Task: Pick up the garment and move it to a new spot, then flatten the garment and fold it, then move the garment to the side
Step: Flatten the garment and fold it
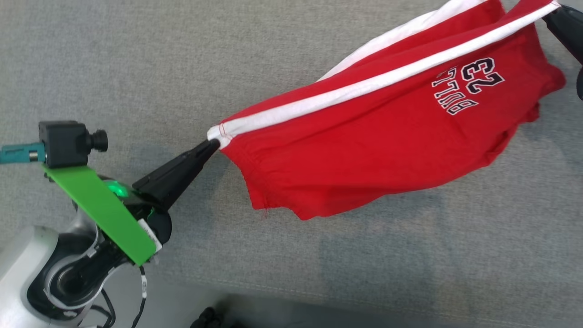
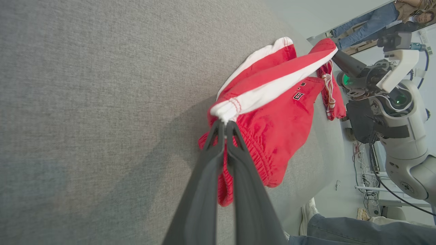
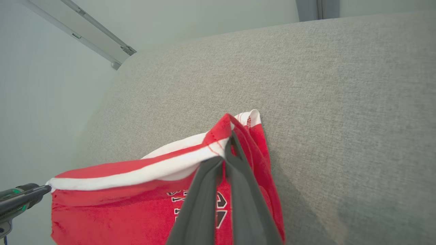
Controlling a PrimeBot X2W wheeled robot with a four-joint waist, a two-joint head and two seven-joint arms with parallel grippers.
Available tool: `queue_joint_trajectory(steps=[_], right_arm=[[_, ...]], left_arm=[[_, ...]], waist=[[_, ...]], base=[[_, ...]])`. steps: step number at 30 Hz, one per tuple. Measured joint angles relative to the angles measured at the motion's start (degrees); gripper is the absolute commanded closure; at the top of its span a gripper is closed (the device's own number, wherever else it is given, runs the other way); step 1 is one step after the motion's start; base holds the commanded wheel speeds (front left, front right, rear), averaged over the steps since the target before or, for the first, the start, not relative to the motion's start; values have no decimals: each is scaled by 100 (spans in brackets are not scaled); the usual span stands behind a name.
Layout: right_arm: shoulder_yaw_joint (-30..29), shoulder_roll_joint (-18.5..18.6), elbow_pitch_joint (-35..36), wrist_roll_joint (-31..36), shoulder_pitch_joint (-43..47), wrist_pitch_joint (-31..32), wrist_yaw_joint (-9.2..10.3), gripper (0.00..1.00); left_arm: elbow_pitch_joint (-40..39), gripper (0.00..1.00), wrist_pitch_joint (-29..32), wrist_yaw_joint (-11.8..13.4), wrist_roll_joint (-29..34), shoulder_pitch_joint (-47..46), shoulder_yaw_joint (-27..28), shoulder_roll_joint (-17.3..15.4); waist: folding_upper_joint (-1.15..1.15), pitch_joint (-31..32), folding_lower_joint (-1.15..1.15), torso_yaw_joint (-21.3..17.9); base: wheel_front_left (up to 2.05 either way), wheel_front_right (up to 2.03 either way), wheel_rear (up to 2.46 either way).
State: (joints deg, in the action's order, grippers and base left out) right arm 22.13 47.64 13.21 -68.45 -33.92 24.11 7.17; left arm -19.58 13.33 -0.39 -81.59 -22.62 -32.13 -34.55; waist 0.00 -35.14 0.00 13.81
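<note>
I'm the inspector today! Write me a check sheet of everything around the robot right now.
Surface: grey cloth surface, looks flat.
Job's things: red shorts with a white stripe, stretched between both grippers, the rest hanging below.
Clutter: another red garment with white trim by the right arm.
Grippers: left gripper shut on one stripe end; right gripper shut on the other end.
Cables: black cables by the left arm.
Surroundings: person's leg in jeans and a white shoe beside the surface; pale wall.

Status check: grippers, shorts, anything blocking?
Left gripper shut on shorts, right gripper too. Shorts stretched between them over grey cushion. Person's leg near cushion edge.
</note>
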Motion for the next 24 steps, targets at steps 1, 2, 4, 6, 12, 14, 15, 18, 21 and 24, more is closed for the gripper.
queue_joint_trajectory(steps=[1,2,4,6,12,14,15,18,21,24], right_arm=[[48,-41,-67,57,-73,46,0,100],[96,-91,-120,113,-147,91,0,100],[176,-203,-248,210,-298,119,0,100],[270,-296,-410,298,-413,168,1,100],[426,-612,-918,577,-678,170,1,0],[480,-699,-1045,609,-689,165,1,0],[489,-744,-1110,636,-700,161,0,0],[575,-882,-1300,655,-762,140,-2,0],[666,-969,-1505,714,-772,113,-2,0],[770,-989,-1692,765,-759,114,-1,0]], left_arm=[[74,100,25,0,-1,-70,-7,49],[135,100,30,1,-2,-128,-9,96],[267,100,82,1,-33,-246,-65,187],[396,100,133,0,-42,-343,-140,302],[782,0,224,-2,-41,-515,-231,502],[895,0,219,-1,-41,-551,-225,552],[959,0,216,-1,-41,-563,-221,566],[1092,0,216,-1,-41,-565,-230,593],[1191,0,216,-1,-20,-565,-275,613],[1282,0,104,16,88,-563,-283,612]], waist=[[0,-52,0,47],[0,-104,0,90],[0,-201,0,171],[0,-277,0,251],[0,-365,0,391],[0,-324,0,392],[0,-297,0,385],[0,-190,0,343],[0,-68,1,284],[0,68,0,210]], base=[[0,0,0],[0,0,0],[0,0,0],[0,0,0],[0,0,0],[0,0,0],[0,0,0],[0,0,0],[0,0,0],[0,0,0]])
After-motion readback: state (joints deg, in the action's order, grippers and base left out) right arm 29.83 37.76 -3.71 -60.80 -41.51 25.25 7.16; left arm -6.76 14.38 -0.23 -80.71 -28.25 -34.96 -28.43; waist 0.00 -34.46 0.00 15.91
